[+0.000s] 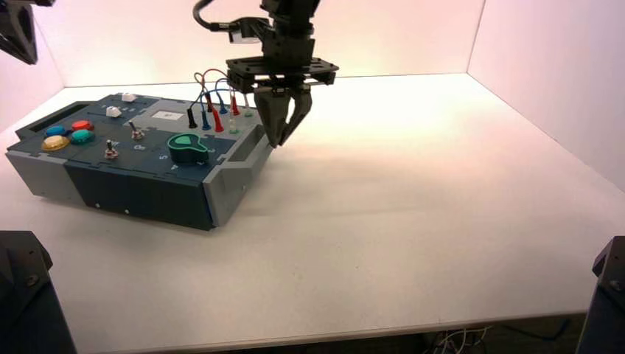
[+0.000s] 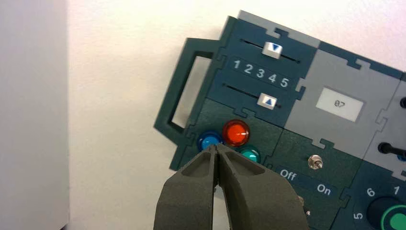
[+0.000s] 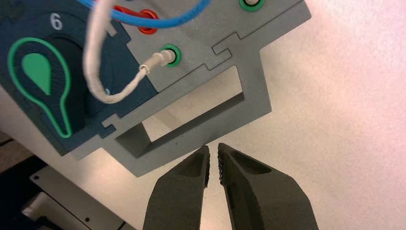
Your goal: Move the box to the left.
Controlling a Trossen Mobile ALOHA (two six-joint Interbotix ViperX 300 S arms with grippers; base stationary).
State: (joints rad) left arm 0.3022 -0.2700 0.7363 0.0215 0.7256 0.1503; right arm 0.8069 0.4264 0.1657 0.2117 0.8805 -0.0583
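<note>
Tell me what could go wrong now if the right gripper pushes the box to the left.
1. The right gripper, slightly open, meets the box only at the grey handle on one end, so the box may turn instead of sliding straight.
2. The wires stand close beside that gripper and might snag.
3. The left gripper, shut, hangs above the round buttons; the box could shift beneath it.

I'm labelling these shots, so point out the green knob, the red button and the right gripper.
Green knob (image 1: 187, 147), high view, on its top face.
Red button (image 2: 236, 132), left wrist view, centre of its cap.
Right gripper (image 3: 213, 164), right wrist view, midway between its tips.
</note>
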